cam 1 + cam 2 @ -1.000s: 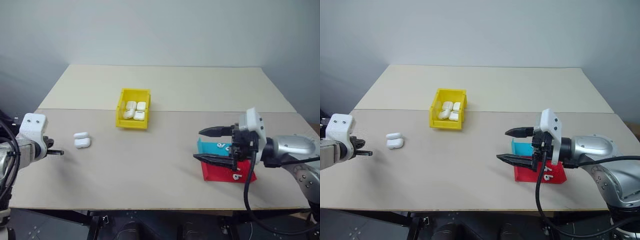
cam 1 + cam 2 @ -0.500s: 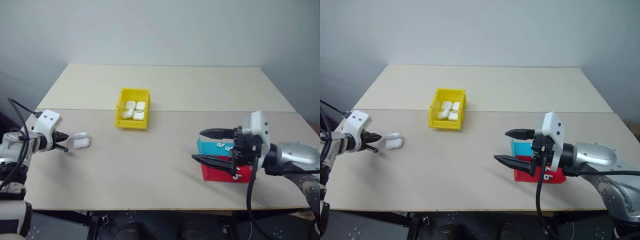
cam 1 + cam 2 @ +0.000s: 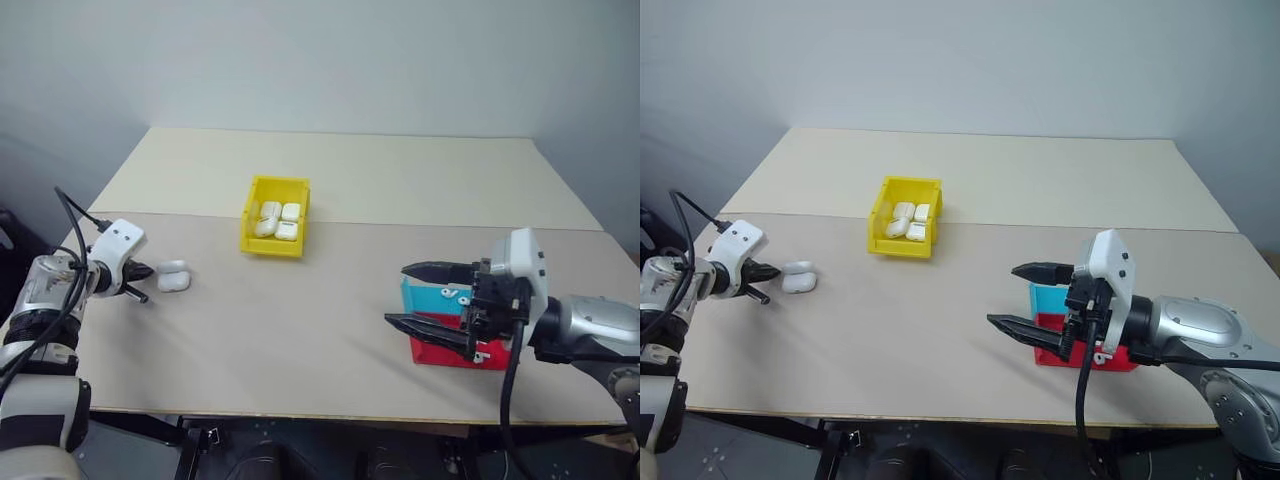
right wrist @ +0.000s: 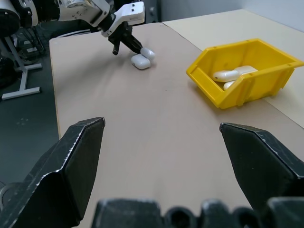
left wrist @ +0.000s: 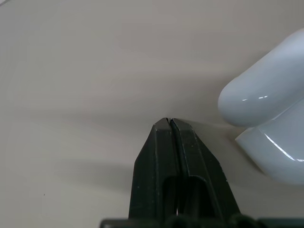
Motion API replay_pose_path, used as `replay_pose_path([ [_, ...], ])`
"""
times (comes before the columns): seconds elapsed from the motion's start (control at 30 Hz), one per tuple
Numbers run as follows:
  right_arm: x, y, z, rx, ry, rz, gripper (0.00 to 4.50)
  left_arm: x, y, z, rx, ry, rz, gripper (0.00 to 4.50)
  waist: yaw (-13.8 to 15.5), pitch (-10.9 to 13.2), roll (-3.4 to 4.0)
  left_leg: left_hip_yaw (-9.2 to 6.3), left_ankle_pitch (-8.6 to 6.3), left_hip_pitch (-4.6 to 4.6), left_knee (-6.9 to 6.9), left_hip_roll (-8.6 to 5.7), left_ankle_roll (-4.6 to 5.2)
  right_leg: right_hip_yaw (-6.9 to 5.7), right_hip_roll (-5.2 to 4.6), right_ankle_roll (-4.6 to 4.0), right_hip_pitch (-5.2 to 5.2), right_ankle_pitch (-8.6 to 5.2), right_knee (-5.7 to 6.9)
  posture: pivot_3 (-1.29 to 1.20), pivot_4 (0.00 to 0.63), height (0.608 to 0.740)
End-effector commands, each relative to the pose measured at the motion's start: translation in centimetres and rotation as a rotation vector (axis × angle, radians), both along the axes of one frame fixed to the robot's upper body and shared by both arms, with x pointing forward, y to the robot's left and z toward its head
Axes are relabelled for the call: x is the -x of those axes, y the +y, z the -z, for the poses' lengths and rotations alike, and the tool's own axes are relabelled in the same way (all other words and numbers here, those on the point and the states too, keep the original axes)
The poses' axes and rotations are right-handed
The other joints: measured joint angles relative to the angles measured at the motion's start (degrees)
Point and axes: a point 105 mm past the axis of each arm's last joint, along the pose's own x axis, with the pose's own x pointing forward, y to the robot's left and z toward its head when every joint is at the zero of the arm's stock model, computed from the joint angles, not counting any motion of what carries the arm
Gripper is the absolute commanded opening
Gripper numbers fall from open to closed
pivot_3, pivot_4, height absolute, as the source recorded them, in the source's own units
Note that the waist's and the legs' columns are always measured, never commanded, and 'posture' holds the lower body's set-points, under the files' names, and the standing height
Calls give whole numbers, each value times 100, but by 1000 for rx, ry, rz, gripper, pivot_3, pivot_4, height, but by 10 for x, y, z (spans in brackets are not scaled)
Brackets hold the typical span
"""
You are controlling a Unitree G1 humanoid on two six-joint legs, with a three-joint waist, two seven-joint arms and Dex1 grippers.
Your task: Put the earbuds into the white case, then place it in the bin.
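Nudging beside the white case [image 3: 173,277], left gripper [image 3: 141,271] pinched empty; glossy, light, slippery shell, grip its flat sides; right gripper [image 3: 1025,297] wide

Big tan table [image 3: 330,330]. On it: yellow bin [image 3: 274,216] w/ white cases inside, open white case [image 3: 173,276] at left, teal tray [image 3: 428,299] & red tray [image 3: 440,353] touching, at right.

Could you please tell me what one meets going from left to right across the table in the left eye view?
Left gripper → open white case → yellow bin holding more cases → right gripper → teal tray.
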Motion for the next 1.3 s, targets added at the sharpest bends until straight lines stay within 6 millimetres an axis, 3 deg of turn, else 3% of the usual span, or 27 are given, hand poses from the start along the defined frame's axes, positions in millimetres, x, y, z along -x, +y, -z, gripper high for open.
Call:
replay_pose_path([
  [0.03,4,0,-10,3,-54,1,4500,-7,-15,-13,20,-36,86,68,4,0,-1,-1,-2,-4,3,0,3,-2,0,0,-1,0,-1,0,150,740],
  [0.37,5,1,-9,-3,-58,3,4500,-11,-25,-11,-8,-39,154,68,-58,-1,-2,-1,-3,-4,4,1,5,-2,0,1,-4,0,2,0,150,740],
  [0.77,5,0,-10,3,-59,-8,4500,-10,-74,-13,35,-5,456,68,-81,-1,-3,-1,-3,-7,6,3,5,-2,1,1,-6,0,0,0,150,740],
  [0.93,6,0,-9,3,-59,-5,4500,-12,-60,-16,-21,-3,393,68,-111,-1,-3,-2,-3,-7,6,3,6,-2,2,1,-5,0,0,0,150,740],
  [1.13,7,1,-9,0,-62,-5,4500,-12,-32,-45,-111,-42,324,68,-168,-1,-4,-4,-3,-7,6,4,6,-3,3,2,-6,-1,0,0,150,740],
  [1.3,6,2,-8,-2,-60,-14,4500,1,-14,-68,-213,-71,396,1229,-207,-1,-3,-3,-4,-8,5,5,6,-4,3,3,-7,-1,-1,0,150,740],
])
